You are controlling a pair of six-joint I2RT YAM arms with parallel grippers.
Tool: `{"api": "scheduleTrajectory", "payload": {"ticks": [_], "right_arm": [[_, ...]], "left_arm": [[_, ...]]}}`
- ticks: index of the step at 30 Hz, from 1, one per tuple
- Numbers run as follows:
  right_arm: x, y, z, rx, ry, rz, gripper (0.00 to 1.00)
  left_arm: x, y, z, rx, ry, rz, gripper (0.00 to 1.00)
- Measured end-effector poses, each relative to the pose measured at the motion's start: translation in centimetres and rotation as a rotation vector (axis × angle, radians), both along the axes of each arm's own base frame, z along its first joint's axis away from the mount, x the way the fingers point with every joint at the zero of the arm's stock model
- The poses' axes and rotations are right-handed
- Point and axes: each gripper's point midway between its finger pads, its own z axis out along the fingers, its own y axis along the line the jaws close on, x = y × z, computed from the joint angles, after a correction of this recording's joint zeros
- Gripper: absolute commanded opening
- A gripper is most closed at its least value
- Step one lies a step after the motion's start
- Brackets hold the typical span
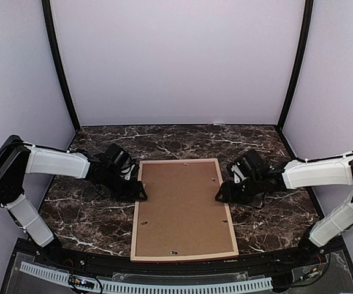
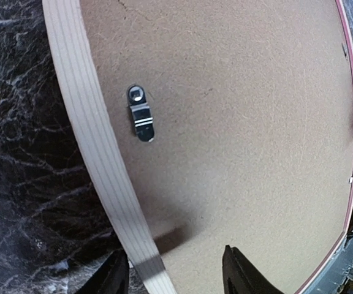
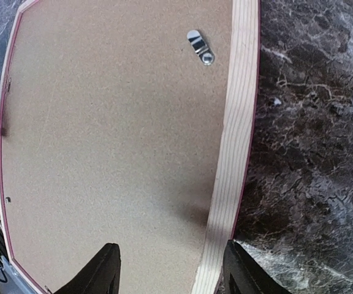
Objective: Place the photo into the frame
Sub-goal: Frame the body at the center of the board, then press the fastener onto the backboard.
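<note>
A: Where is the frame (image 1: pixel 182 257) sitting?

B: We're seeing it lying back-up and flat, mid-table (image 1: pixel 274 214). Its long axis is running 12 to 6 in the top view. The brown backing board (image 1: pixel 184 208) is filling it, and a metal clip (image 2: pixel 141 122) is sitting on the board just inside the 9 o'clock rail.

A: And the photo?

B: We're not finding it in any view. It could be lying under the board, but we can't tell.

A: Grippers?

B: The left gripper (image 1: pixel 141 195) is hanging at the 9 o'clock rail and the right gripper (image 1: pixel 220 197) at the 3 o'clock rail, both near mid-length. Each wrist view is showing the jaws parted and straddling the rail, one finger over the board and one over the marble. Neither is clamping anything. We can't tell whether either is touching the wood.

A: So which relation are we flagging?

B: The frame is lying at 3 o'clock from the left tool and 9 o'clock from the right. The arms are facing each other across the short axis and are equally near, so neither is getting priority. We're judging the coming move as a two-sided pinch on the long rails.
</note>
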Motion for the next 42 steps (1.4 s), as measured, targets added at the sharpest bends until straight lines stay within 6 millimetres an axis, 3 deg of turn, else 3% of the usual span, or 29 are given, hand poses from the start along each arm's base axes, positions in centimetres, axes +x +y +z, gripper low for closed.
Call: {"api": "scheduleTrajectory", "payload": {"ticks": [10,19,31,42], "right_arm": [[4.1,-0.3,2.5,-0.053,-0.105,-0.013,0.66],[6.5,-1.3,3.0,-0.099,-0.141,-0.034,0.71],[9.6,-1.5,0.1,-0.188,-0.102,-0.002,0.72],[11.6,-1.1,-1.2,-0.218,-0.092,0.034,0.64]], "left_arm": [[0.7,0.5,-1.2,0.052,-0.005,0.016,0.34],[1.3,0.5,-1.4,0.084,-0.007,0.014,0.24],[2.0,0.4,-1.3,0.101,-0.007,0.033,0.17],[2.3,0.3,-1.3,0.109,0.007,0.046,0.16]]}}
